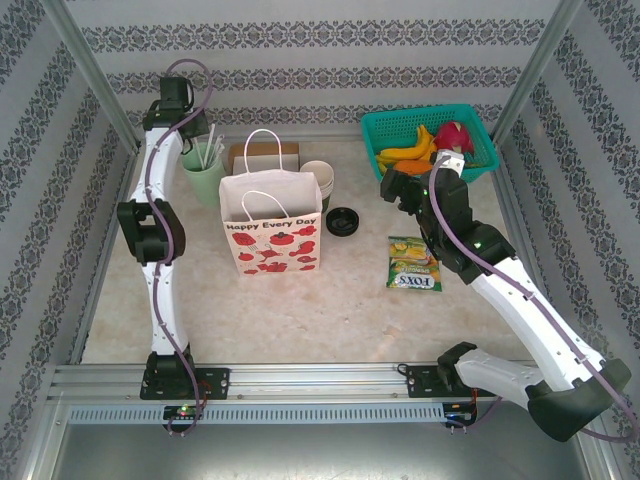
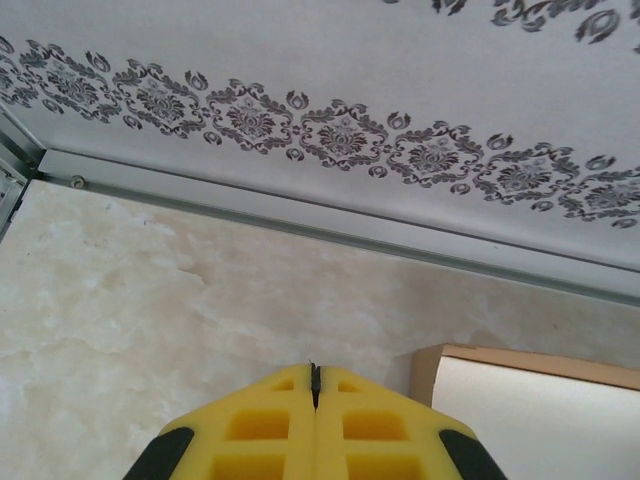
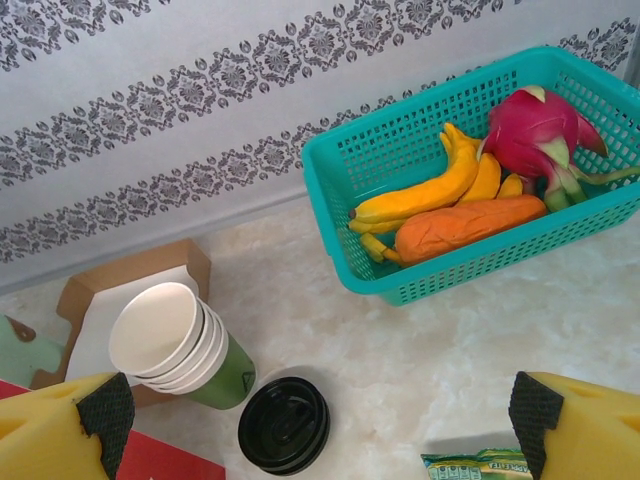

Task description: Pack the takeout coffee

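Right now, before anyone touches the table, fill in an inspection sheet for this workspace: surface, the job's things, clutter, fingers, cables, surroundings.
Surface: pale marbled table, no spills seen.
Job's things: black cup lid lying flat, right of the upright paper bag.
Clutter: cup stack, straw holder, cardboard box, sweets packet, fruit basket.
Fingers: left fingers shut, empty, near the far wall; right fingers open, empty, pointed toward the cup lid.
Cables: purple cables along both arms, touching no items.
Surroundings: patterned walls, metal frame.
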Tool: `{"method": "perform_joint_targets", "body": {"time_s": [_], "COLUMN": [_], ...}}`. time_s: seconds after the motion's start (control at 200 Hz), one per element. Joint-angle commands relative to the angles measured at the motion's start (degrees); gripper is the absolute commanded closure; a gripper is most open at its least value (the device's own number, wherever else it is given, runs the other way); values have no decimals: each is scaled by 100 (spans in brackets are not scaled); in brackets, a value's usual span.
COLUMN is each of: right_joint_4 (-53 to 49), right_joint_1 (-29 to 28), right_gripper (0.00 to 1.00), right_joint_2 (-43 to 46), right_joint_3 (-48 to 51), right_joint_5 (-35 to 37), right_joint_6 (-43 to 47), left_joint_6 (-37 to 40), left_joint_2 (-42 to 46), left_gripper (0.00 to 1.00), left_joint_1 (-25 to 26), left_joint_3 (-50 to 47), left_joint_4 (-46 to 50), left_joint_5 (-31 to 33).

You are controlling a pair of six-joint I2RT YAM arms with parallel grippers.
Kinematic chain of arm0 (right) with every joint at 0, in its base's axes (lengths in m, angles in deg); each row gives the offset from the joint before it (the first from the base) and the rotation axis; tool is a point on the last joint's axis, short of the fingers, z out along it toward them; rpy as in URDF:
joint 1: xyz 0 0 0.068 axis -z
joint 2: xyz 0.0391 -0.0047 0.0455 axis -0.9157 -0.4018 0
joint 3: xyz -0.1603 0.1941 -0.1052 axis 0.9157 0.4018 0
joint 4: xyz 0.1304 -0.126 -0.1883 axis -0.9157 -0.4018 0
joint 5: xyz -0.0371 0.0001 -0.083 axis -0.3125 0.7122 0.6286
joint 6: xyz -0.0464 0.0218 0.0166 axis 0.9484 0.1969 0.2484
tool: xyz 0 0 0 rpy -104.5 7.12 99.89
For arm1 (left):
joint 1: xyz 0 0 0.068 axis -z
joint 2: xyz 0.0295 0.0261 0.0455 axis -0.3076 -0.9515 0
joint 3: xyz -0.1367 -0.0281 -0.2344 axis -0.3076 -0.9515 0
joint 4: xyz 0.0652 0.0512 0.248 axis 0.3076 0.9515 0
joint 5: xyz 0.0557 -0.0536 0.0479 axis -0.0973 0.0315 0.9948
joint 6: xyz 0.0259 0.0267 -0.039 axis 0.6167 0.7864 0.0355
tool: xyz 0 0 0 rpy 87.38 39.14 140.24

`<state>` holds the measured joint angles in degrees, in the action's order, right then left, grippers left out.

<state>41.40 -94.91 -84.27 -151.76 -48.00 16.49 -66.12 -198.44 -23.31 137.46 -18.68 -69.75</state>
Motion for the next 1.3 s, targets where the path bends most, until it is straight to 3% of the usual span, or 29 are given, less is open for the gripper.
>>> {"method": "perform_joint_targets", "body": {"time_s": [0.0, 0.18, 0.335, 0.669, 0.814, 1.049, 1.294], "right_joint_4": [-30, 236, 546, 1938, 1840, 1953, 1917], "right_joint_1": [48, 56, 351, 1180, 1231, 1243, 1234], "right_gripper": [2, 2, 2, 2, 2, 2, 2], "right_joint_2": [-29, 77, 310, 582, 404, 355, -109], "right_joint_3": [37, 222, 498, 1319, 1170, 1149, 757], "right_joint_5": [340, 585, 246, -2484, -2598, -2606, -3487], "right_joint_6": [0, 114, -119, 206, 230, 80, 76], "left_joint_6": [170, 55, -132, -200, -193, 85, -58], "left_joint_2": [645, 1150, 1793, 3316, 3771, 4196, 4784], "left_gripper": [100, 100, 100, 100, 100, 100, 100], "left_joint_1": [-86, -86, -78, -76, -75, -76, -77], "left_joint_3": [60, -313, -1025, -2678, -3186, -3255, -3123], "left_joint_4": [271, 170, -212, -928, -1175, -1094, -351], "left_joint_5": [-152, -470, -551, -786, -732, -461, -1422]}}
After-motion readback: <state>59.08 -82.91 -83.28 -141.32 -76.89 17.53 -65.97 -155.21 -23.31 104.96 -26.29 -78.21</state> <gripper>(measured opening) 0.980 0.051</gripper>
